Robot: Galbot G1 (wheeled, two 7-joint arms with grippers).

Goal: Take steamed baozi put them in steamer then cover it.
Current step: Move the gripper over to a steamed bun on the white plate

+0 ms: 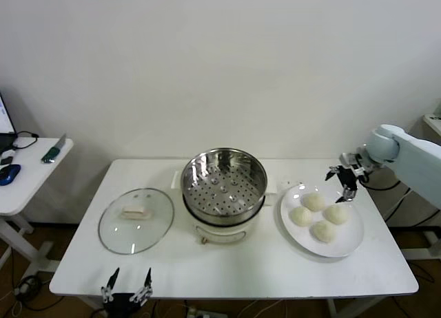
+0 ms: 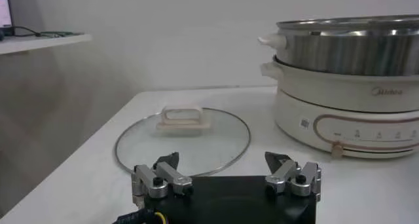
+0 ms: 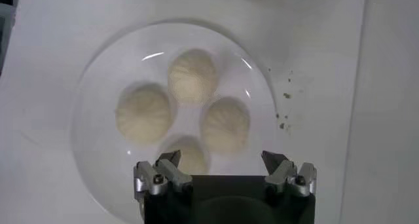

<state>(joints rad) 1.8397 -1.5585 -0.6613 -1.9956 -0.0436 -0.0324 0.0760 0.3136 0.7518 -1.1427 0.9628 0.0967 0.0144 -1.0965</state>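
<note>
Several cream-white baozi (image 1: pixel 318 215) lie on a white plate (image 1: pixel 351 239) at the table's right. The shiny perforated steamer (image 1: pixel 223 182) stands on its white cooker base (image 1: pixel 219 230) mid-table, with nothing in it. The glass cover (image 1: pixel 136 219) lies flat to the steamer's left, handle up. My right gripper (image 1: pixel 342 180) hangs open over the plate's far edge; in the right wrist view (image 3: pixel 220 158) the baozi (image 3: pixel 193 76) sit just beyond its fingertips. My left gripper (image 1: pixel 127 289) is open and low at the table's front edge; in the left wrist view (image 2: pixel 222 158) it faces the cover (image 2: pixel 190 143) and the steamer (image 2: pixel 353 48).
A white side table (image 1: pixel 27 173) with a blue mouse and cables stands to the far left. A few dark crumbs (image 3: pixel 285 107) lie on the table beside the plate (image 3: pixel 105 68). The wall is close behind the table.
</note>
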